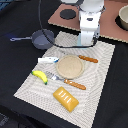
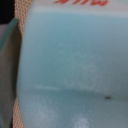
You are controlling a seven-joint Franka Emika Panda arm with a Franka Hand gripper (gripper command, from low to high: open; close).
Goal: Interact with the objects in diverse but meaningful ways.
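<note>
Hovering low at the upper middle of the exterior view, the arm has its gripper (image 1: 87, 39) down near the far edge of the woven placemat (image 1: 102, 67), and the wrist view is filled almost edge to edge by the pale blue carton (image 2: 75, 70), red lettering showing along its upper edge. Whether the jaws are closed on that carton or merely parked against it, I cannot tell; only one finger shows, at the left edge of the wrist view. My read: this is a grasp or a placement of the carton, and doing it well means keeping it upright and moving straight up or down, since a light box like that will tip easily. Containers next, largest first: the beige plate (image 1: 69, 66) at mid-frame looks bare, flanked by the orange-handled knife (image 1: 88, 59) and fork (image 1: 70, 82). The grey blue-handled saucepan (image 1: 41, 38), upper left on the black counter (image 1: 15, 70), appears empty. Smaller things: the yellow-orange slab (image 1: 66, 99) lower centre, the white-and-blue tube (image 1: 48, 60) left of the plate, the banana (image 1: 40, 76) below it.
</note>
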